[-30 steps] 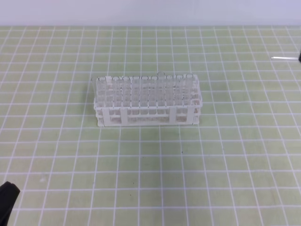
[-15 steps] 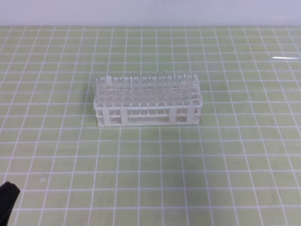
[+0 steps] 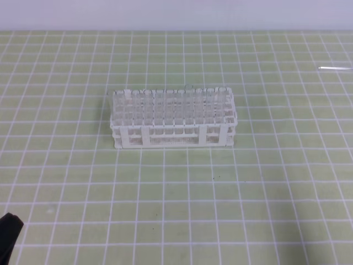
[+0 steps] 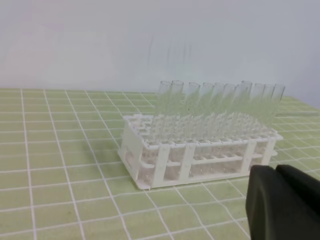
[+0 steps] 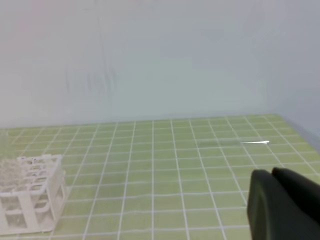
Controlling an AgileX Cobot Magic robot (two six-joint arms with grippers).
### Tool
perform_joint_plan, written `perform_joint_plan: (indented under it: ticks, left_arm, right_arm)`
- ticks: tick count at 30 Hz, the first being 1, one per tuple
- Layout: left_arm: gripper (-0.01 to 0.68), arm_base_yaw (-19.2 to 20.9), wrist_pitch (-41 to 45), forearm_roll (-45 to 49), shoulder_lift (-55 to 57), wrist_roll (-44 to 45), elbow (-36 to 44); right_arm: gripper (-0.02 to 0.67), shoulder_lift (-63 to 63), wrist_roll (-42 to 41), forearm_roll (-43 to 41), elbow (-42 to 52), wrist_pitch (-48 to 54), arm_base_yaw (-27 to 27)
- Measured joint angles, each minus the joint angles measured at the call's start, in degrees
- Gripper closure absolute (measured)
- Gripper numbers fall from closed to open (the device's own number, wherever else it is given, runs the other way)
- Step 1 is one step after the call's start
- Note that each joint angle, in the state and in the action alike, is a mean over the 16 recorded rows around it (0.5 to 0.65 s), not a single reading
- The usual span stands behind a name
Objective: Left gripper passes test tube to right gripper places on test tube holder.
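Note:
The white test tube holder (image 3: 171, 118) stands mid-table, and also shows in the left wrist view (image 4: 200, 155) and the right wrist view (image 5: 30, 197). Several clear test tubes (image 4: 220, 107) stand upright in its front row. My left gripper (image 3: 7, 234) rests at the near left corner of the table, well short of the holder. Its fingers (image 4: 275, 172) are shut with nothing between them. My right gripper (image 5: 271, 175) is outside the exterior view. Its black fingers are pressed together and empty, far to the right of the holder.
A thin clear rod (image 3: 335, 68) lies flat on the green grid mat near the far right edge, and shows faintly in the right wrist view (image 5: 235, 143). A pale wall closes the back of the table.
A dark tip at the right edge beside the thin rod has withdrawn out of the exterior view. The holder, its tubes and the left gripper have not moved.

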Motion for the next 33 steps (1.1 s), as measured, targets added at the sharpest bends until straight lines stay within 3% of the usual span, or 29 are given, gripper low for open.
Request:
perform_joint_plan:
  ticks: [11,26,33]
  left_arm:
    - [0.675,0.0,0.2,0.0,-0.1,0.0,-0.1]
    - [0.675,0.0,0.1,0.0,0.0,0.0,-0.1]
    - [0.675,0.0,0.3,0.0,-0.1,0.0,-0.2]
  right_arm:
    - [0.665,-3.1,-0.6,1.5,6.3,1.6,-1.2]
    - [0.665,-3.0,-13.5,11.6,7.6,6.0,-1.2]
    - [0.665,-3.0,-15.0,13.0,7.6,6.1,-1.2]
